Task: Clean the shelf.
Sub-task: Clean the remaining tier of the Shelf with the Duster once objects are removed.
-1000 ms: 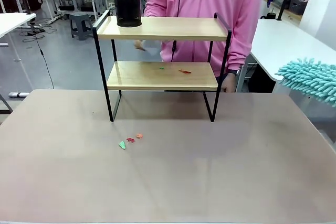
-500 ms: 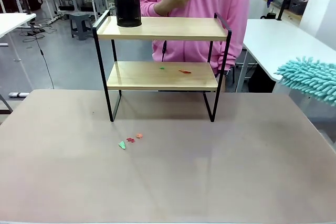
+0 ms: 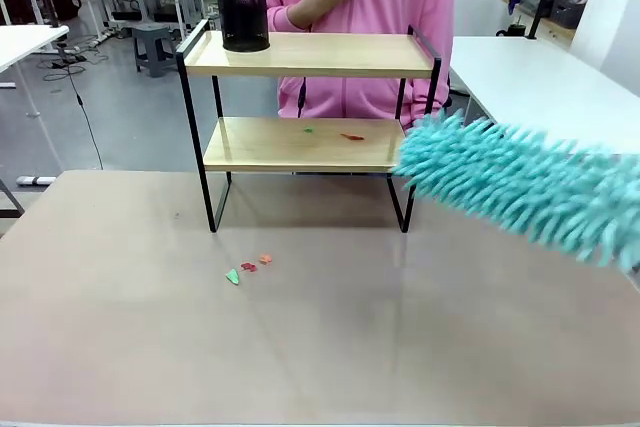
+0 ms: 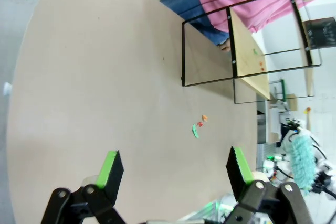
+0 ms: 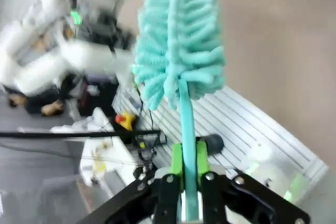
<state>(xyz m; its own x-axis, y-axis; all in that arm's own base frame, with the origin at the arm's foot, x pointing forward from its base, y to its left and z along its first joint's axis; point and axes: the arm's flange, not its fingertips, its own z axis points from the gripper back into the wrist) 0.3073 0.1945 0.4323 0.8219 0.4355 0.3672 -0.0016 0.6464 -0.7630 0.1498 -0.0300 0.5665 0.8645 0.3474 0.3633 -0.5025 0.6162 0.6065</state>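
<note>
Shelf [image 3: 300,142] stands toward the table's [image 3: 450,347] far edge, with scraps [image 3: 350,136] on its lower board. Right gripper [image 5: 189,157] is clamped on a teal duster [image 3: 510,187], whose head is by the shelf's right end. Left gripper [image 4: 175,166] hangs over the table, jaws apart and empty.

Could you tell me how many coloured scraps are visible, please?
5: green scrap and red scrap on the shelf's lower board; green bit, red bit and orange bit on the table. The duster may hide others.

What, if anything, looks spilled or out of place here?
Coloured scraps lie loose on the lower board of the shelf, and more scraps on the table before it: scattered litter. Nothing else stands out.
</note>
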